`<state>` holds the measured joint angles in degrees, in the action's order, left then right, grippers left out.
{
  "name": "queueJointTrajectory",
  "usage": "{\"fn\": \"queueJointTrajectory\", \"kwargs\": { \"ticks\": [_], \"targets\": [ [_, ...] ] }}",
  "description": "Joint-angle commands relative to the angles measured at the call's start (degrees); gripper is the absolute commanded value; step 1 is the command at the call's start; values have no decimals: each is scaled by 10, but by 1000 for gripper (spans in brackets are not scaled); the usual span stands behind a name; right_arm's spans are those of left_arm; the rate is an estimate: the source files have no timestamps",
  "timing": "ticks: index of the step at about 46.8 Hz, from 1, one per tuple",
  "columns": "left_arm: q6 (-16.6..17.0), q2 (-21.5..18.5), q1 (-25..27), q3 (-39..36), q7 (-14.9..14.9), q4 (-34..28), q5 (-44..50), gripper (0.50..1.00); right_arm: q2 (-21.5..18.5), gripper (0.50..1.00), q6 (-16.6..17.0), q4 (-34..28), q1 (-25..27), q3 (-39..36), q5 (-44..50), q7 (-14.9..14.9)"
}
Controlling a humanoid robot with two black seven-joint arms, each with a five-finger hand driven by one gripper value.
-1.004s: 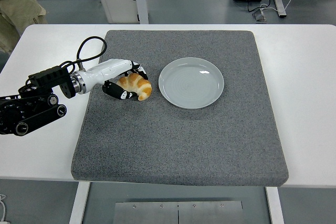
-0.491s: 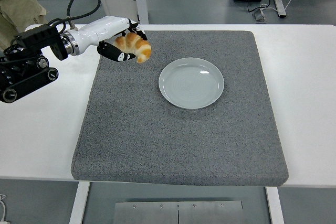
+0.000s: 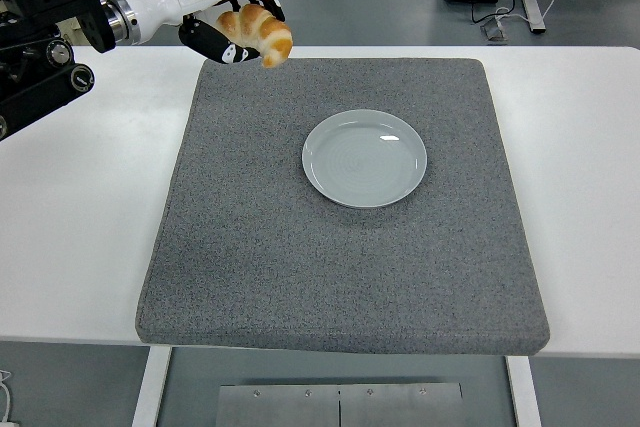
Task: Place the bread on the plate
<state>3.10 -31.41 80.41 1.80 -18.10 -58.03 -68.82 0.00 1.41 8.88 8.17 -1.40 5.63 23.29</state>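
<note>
The fingers (image 3: 222, 47) of the left hand (image 3: 215, 22) are curled around the bread (image 3: 257, 32), a golden croissant-shaped roll, black fingertips cupping it from below and behind while its free end sticks out to the right. That cradling hold looks chosen to keep a soft, curved thing from slipping or being crushed while it travels through the air.

Nearest the camera is the white table (image 3: 80, 247), its front edge running along the bottom, and on it lies a large grey mat (image 3: 340, 267) that covers most of the middle. The mat probably gives a soft, non-slip place to work.

Further in, a little right of the mat's centre, the pale plate (image 3: 364, 157) sits flat and bare, with nothing on it. It is well apart from the bread, down and to the right of it.

At the far left corner of the mat, the bread hangs high in the hand, clear of the surface, seemingly raised so it can pass over the plate's rim rather than drag across the mat. The arm comes in from the left edge. My judgement is that the carrying step is underway and the placing is not yet done. The right hand is out of view.
</note>
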Motion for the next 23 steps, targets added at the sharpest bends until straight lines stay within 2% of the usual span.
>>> {"fn": "queueJointTrajectory", "kwargs": {
  "ticks": [1,4,23],
  "targets": [
    [0,6,9,0,1,0,0,500,0,1000,0,0,0,0,0,0],
    [0,12,17,-1,3,0,0,500,0,1000,0,0,0,0,0,0],
    [3,115,60,-27,10,5,-2,500,0,1000,0,0,0,0,0,0]
  ]
}}
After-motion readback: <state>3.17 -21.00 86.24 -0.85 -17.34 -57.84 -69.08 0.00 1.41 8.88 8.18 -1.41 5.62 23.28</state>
